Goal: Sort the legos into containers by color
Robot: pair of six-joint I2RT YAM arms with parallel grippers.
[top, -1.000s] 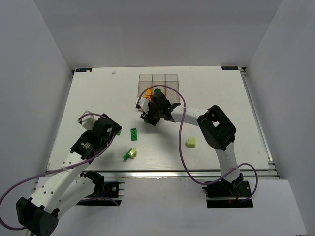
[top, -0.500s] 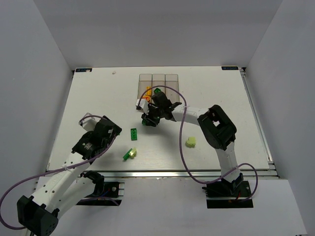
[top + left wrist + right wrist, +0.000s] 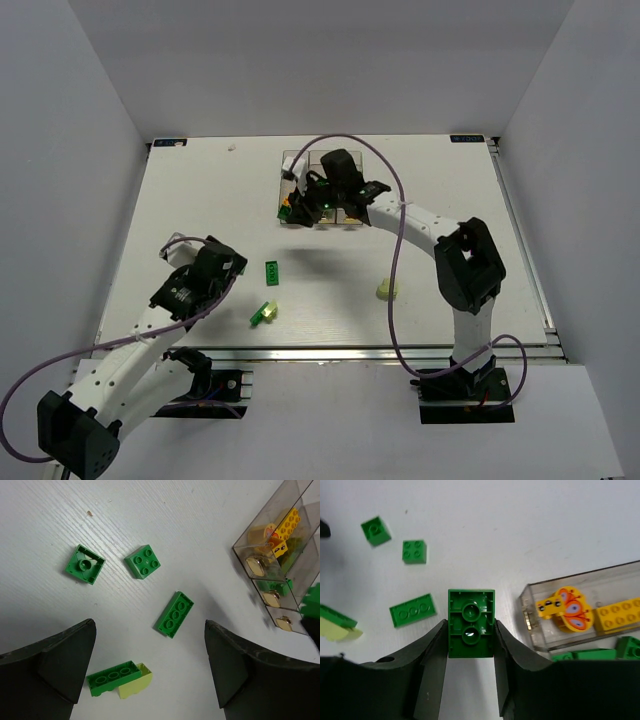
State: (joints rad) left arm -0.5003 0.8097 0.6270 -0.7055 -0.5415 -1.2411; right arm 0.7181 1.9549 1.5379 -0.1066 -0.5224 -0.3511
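My right gripper (image 3: 470,630) is shut on a dark green brick (image 3: 470,622), seen from its hollow underside, held above the table just short of the near end of the clear containers (image 3: 531,611). The first bin holds orange and yellow pieces (image 3: 615,615). The second holds green bricks (image 3: 585,654). In the top view that gripper (image 3: 300,207) hangs at the containers' (image 3: 348,160) near left corner. My left gripper (image 3: 150,650) is open and empty above a flat green brick (image 3: 173,614) and a green brick joined to a pale yellow-green one (image 3: 120,679).
Two small square green bricks (image 3: 85,564) (image 3: 143,562) lie beyond the left gripper. A pale yellow-green brick (image 3: 387,289) lies alone near the right arm. The flat green brick (image 3: 271,272) and the joined pair (image 3: 263,313) lie mid-table. White walls surround the table.
My right gripper has moved away from the table's middle toward the containers, carrying the green brick. The left arm has barely moved.
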